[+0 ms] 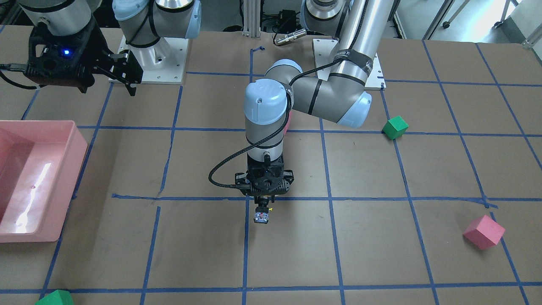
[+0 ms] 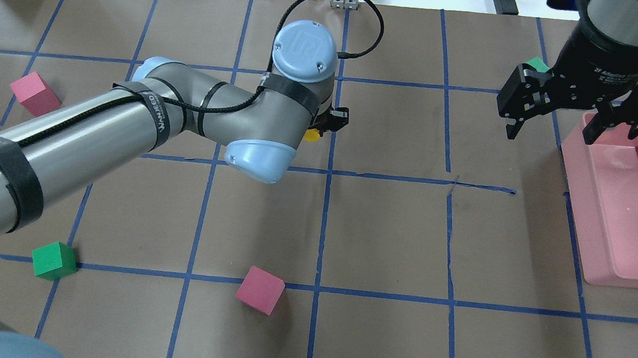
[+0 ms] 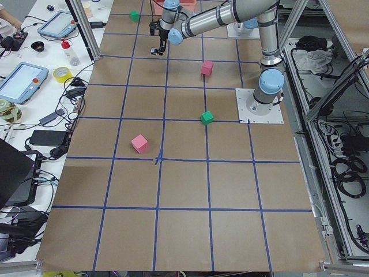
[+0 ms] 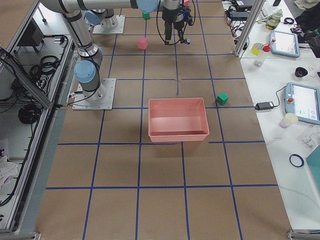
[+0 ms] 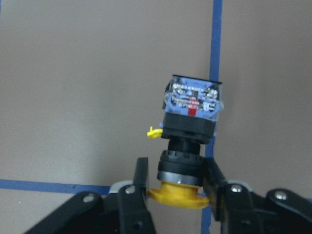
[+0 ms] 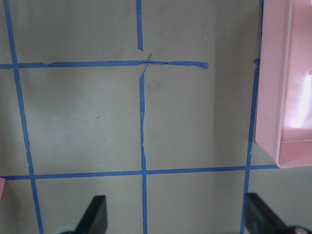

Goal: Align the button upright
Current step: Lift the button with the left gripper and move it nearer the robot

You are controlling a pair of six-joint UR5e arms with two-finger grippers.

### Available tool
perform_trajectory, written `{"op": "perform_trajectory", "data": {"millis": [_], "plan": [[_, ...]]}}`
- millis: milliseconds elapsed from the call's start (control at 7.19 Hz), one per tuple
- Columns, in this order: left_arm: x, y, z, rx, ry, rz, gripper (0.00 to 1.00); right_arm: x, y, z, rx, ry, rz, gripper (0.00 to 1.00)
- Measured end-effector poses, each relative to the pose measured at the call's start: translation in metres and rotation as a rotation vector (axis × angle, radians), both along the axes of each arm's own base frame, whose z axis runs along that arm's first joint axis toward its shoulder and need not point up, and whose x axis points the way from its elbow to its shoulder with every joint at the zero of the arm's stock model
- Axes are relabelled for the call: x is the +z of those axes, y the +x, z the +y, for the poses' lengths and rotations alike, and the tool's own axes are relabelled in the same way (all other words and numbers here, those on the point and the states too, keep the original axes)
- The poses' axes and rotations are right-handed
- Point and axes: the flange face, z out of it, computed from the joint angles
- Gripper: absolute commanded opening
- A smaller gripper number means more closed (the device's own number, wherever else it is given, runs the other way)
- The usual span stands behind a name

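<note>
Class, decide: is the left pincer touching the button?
Touching. The left wrist view shows the left pincer clamped on the button, fingers against its black neck.

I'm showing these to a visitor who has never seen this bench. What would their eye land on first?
Most likely the left hand, gripping the button by its black neck over the middle of the table, with the yellow cap against the hand and the contact block pointing down. Next comes the big pink bin on the robot's right, then a pink cube and a green cube.
</note>
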Motion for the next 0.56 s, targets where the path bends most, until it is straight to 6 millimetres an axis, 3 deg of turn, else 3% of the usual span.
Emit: {"op": "perform_trajectory", "data": {"millis": [557], "plan": [[0.021, 0.064, -0.017, 0.102, 0.205, 0.143, 0.0, 0.014, 0.002, -0.002, 0.007, -0.026, -0.015, 1.0]]}}
